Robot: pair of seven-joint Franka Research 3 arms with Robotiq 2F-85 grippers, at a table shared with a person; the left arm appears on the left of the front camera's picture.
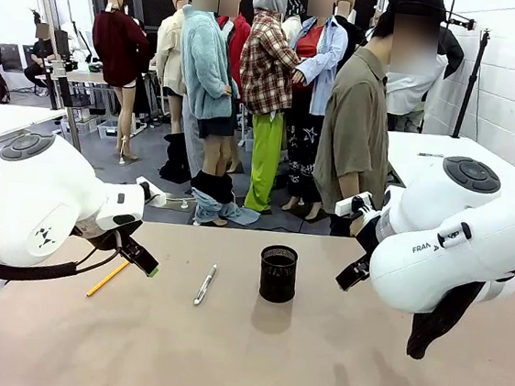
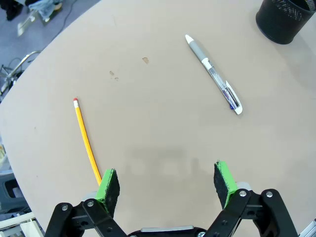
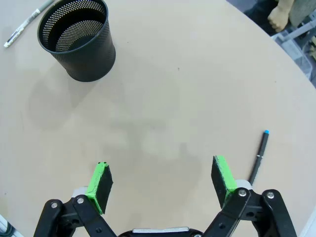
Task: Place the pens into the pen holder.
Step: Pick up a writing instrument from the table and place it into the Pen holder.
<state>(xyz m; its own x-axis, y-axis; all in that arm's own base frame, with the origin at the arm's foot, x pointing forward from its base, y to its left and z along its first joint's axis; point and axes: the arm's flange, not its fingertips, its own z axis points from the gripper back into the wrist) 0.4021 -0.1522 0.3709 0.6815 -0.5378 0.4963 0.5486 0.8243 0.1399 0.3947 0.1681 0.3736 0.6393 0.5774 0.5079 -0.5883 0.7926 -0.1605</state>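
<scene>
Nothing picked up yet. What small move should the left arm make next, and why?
Probably shift the left gripper over the pencil and lower: its jaws are open and empty, and the pencil lies flat beside one pad, nearer than the silver pen.

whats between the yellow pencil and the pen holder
The silver-grey pen lies between the yellow pencil and the pen holder, touching neither. The front view shows this.
</scene>
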